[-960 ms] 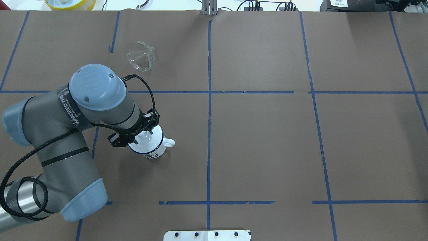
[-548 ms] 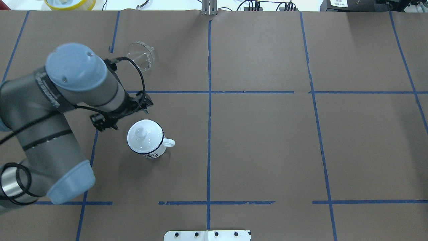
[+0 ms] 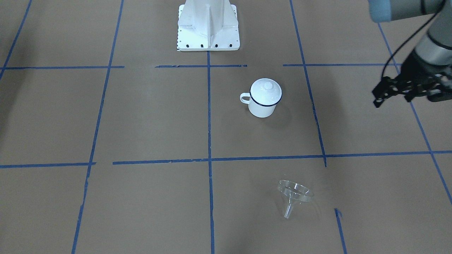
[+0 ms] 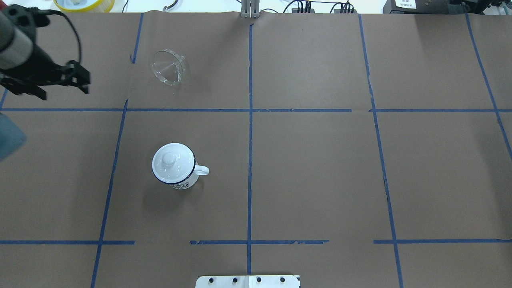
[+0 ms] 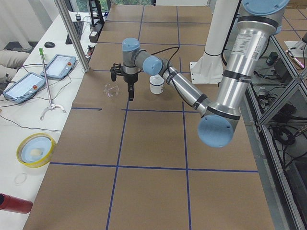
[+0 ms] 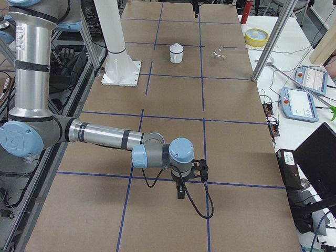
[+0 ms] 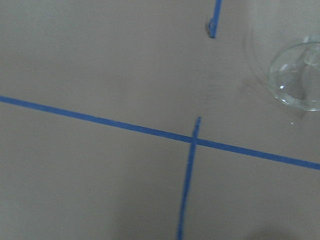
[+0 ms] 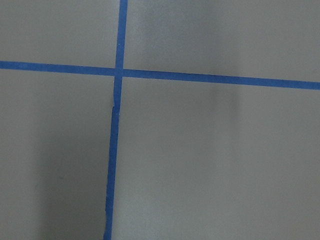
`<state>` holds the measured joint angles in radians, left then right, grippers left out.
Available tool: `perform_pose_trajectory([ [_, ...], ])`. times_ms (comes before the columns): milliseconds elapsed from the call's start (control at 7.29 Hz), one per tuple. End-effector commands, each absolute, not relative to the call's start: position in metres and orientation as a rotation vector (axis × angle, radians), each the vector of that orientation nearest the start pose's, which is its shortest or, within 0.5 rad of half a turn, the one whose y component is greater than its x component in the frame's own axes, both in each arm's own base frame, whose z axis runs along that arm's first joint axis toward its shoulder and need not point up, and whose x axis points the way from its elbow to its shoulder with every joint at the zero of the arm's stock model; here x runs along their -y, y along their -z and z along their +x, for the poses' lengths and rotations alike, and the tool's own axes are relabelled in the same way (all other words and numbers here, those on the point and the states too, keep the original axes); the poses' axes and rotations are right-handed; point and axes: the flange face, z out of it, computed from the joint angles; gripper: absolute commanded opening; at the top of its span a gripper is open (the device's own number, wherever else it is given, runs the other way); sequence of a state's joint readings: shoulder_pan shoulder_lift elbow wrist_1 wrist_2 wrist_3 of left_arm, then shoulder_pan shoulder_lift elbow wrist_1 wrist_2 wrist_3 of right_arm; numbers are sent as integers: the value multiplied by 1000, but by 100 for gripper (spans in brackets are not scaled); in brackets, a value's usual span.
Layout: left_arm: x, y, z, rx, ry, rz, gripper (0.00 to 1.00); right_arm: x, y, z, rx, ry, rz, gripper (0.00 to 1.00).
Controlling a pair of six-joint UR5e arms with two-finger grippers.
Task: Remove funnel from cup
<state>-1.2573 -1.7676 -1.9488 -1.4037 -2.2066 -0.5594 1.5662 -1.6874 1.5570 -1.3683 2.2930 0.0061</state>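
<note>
Brown paper covers the worktop (image 4: pixel 320 168), and the funnel (image 4: pixel 168 67) already lies on it, tipped over on its cone, well apart from the cup (image 3: pixel 261 108). The cup stands upright with a white lid (image 3: pixel 266 90) on it. By my reckoning the removal is done and only the pull-back is left.

To do that well, the left arm (image 4: pixel 14 50) should stay high and keep wide of the funnel, which looks light enough to roll at a nudge. The left jaws stand apart and hold nothing, which is how they should stay.

A second ago those jaws hung right over the lid. Half a second ago they were just beside the cup. Now they are out over the worktop's left half. Funnel, cup and lid have not shifted.

The right jaws hang over the far end of the worktop, and they are apart.
</note>
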Motion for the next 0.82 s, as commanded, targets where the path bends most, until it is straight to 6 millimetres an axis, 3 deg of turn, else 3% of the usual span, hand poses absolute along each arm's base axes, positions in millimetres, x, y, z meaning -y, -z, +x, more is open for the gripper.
perform_pose_trajectory([
  [0, 500, -525, -57, -746, -58, 134, 100, 445, -703, 65, 723, 25, 65, 100],
  [137, 482, -576, -86, -741, -111, 116, 100, 445, -703, 65, 723, 25, 65, 100],
  [274, 471, -614, -89, -744, -174, 104, 100, 445, -703, 65, 723, 25, 65, 100],
  [685, 463, -585, -86, -759, -159, 160, 100, 445, -703, 65, 723, 25, 65, 100],
])
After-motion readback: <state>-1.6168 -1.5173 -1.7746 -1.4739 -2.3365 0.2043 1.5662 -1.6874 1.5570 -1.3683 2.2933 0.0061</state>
